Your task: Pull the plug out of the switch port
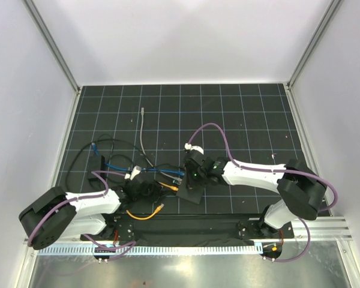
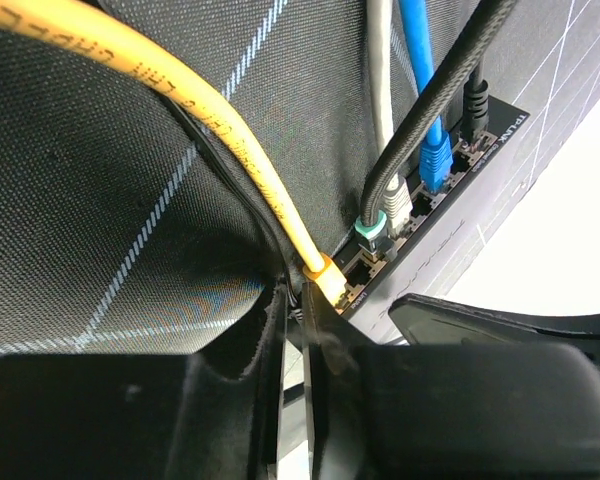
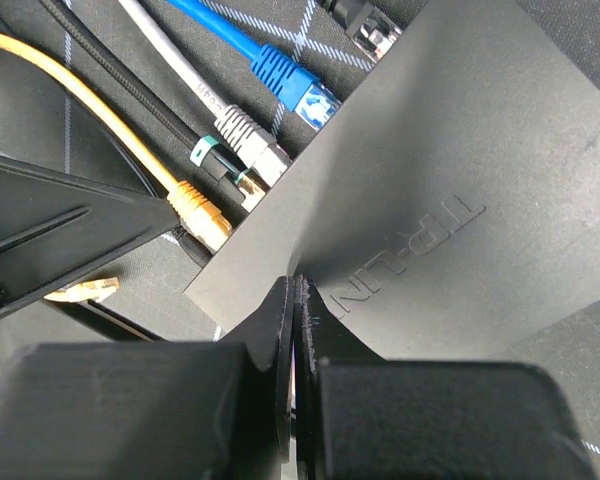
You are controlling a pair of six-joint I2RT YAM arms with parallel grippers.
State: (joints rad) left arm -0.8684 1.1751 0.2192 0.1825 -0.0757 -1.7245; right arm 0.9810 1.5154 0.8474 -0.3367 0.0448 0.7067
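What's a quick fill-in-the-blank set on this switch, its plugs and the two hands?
1. The left hand's tips sit at the ___.
2. The right hand, with its jaws ___, has its tips on the switch's top face.
3. The lettering on the switch's top reads ___.
4. Between the grey plug and the black plug at the far end of the row sits the ___.

Missing: yellow plug; shut; TP-LINK; blue plug.
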